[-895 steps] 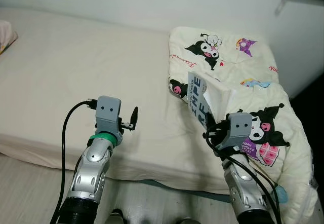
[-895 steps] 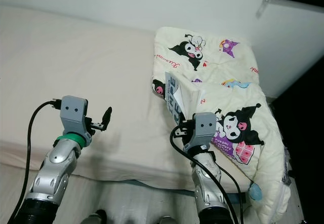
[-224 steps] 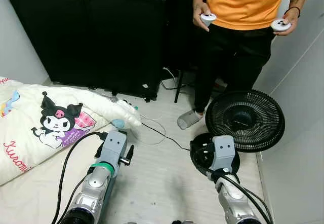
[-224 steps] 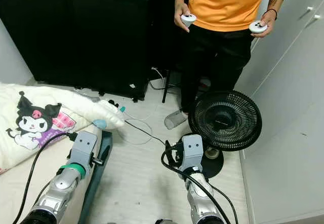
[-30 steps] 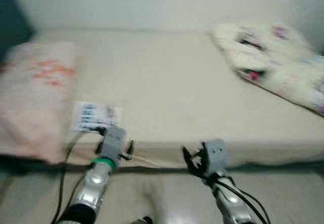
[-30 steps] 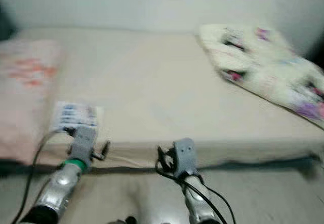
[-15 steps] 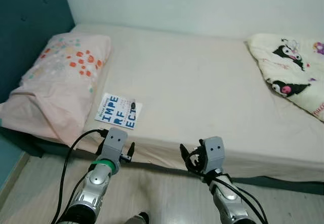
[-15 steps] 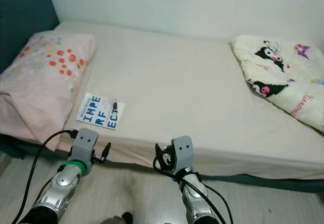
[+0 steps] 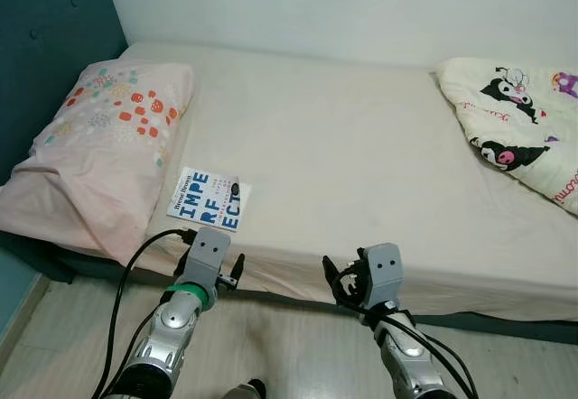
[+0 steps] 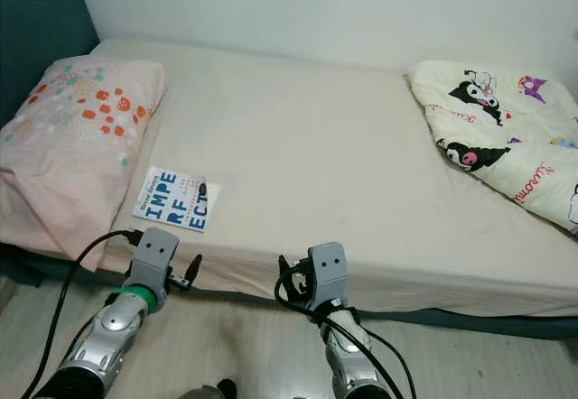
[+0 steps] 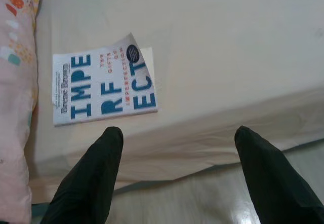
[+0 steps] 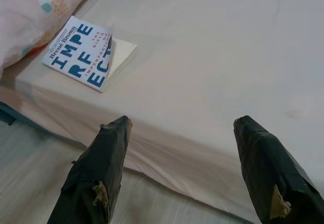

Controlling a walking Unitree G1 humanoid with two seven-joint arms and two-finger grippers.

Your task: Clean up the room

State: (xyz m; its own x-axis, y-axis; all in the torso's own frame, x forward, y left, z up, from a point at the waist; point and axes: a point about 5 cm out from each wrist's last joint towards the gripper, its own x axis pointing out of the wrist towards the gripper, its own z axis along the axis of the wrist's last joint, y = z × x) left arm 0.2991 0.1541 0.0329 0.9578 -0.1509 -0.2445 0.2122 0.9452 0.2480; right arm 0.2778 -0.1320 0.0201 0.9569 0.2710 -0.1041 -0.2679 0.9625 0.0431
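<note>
A white book (image 9: pixel 209 199) with big blue letters lies flat on the beige bed (image 9: pixel 361 146), near its front edge and right beside a pink flowered pillow (image 9: pixel 99 137). A cream cartoon-print blanket (image 9: pixel 519 119) is bunched at the bed's right end. My left gripper (image 9: pixel 235 269) hangs open and empty just below the bed's front edge, a little in front of the book (image 11: pixel 104 87). To its right, my right gripper (image 9: pixel 338 282) is also open and empty at the same height, with the book (image 12: pixel 81 53) off to its left.
A dark teal headboard wall (image 9: pixel 45 47) stands behind the pillow, and a white wall runs along the bed's far side. Pale wood floor (image 9: pixel 289 336) lies under my arms. A black cable (image 9: pixel 126 273) loops from my left wrist.
The view has steadied from a blurred swing and shifted slightly. The book that stood at my right gripper over the blanket long before now lies flat by the pillow.
</note>
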